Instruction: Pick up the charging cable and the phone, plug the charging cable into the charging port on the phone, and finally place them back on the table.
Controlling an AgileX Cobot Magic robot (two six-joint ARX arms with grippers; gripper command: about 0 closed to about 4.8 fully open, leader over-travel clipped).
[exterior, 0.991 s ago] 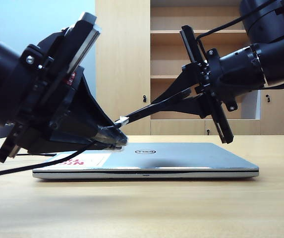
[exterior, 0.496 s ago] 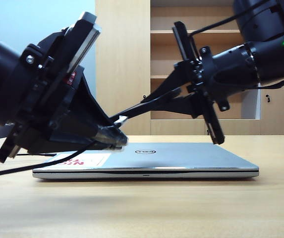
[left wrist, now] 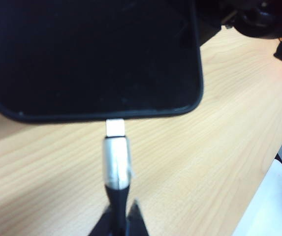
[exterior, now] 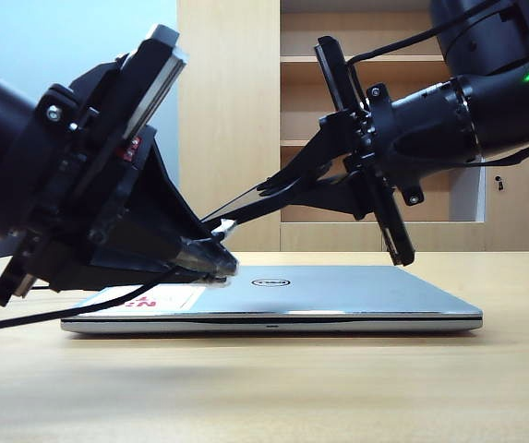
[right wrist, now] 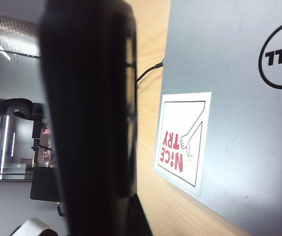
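Note:
My left gripper (exterior: pixel 218 264) (left wrist: pixel 117 212) is shut on the charging cable (left wrist: pixel 116 162), just behind its silver plug body. The plug's white tip (left wrist: pixel 115 128) meets the middle of the phone's (left wrist: pixel 91 54) short edge, covering the charging port; how deep it sits I cannot tell. My right gripper (exterior: pixel 292 189) (right wrist: pixel 101 216) is shut on the phone (exterior: pixel 246 208) (right wrist: pixel 91 113), holding it slanted above the table (exterior: pixel 264 388), lower end toward the left gripper. The black cord (exterior: pixel 52 314) trails off left.
A closed silver Dell laptop (exterior: pixel 338 291) (right wrist: pixel 239 123) with a red-lettered sticker (right wrist: pixel 182 142) lies on the table under both grippers. A wooden shelf cabinet (exterior: pixel 236 111) stands behind. Bare wood-grain tabletop (left wrist: pixel 190 162) shows beyond the phone and plug.
The right arm has swung left with the phone, bringing its lower end closer over the left gripper and the plug. The left arm has stayed still.

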